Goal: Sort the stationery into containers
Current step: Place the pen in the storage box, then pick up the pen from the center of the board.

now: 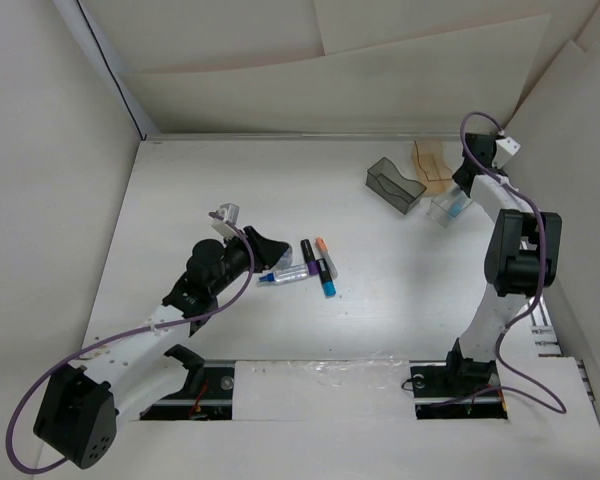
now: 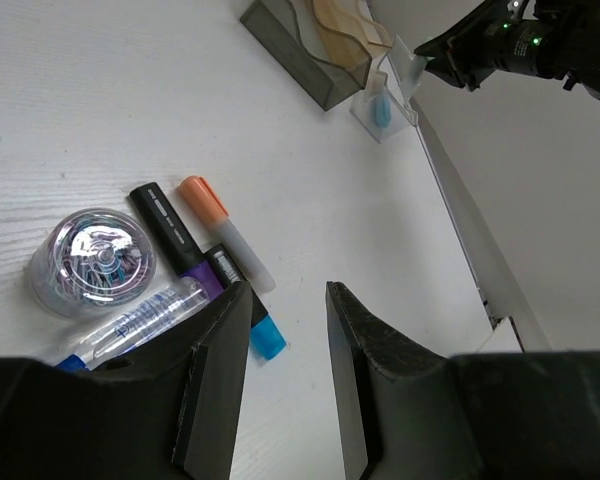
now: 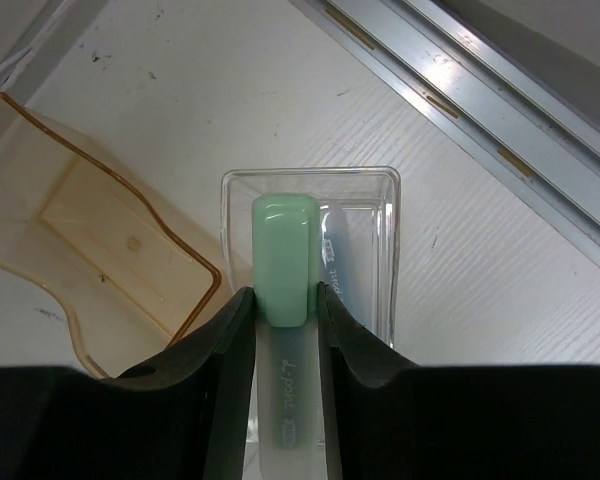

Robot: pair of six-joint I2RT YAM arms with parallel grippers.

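Note:
Loose stationery lies mid-table: a small clear roll (image 2: 92,260), a clear blue-tipped pen (image 2: 140,318), a black-and-purple marker (image 2: 175,240), an orange-capped marker (image 2: 225,232) and a black marker with a light-blue cap (image 2: 265,335). My left gripper (image 2: 287,290) hovers open over their left end, nothing between its fingers. Far right stand the containers: dark grey (image 1: 395,183), tan-amber (image 1: 430,165) and clear (image 1: 448,208). My right gripper (image 3: 285,295) is shut on a green-capped frosted marker (image 3: 283,255), held over the clear bin (image 3: 390,250). A blue-bodied marker (image 3: 340,265) lies in that bin.
The tan-amber bin (image 3: 100,240) sits just behind the clear one, with the dark grey bin (image 2: 290,40) beside it. White walls close in the table at the back and sides. A metal rail (image 3: 460,110) runs along the right wall.

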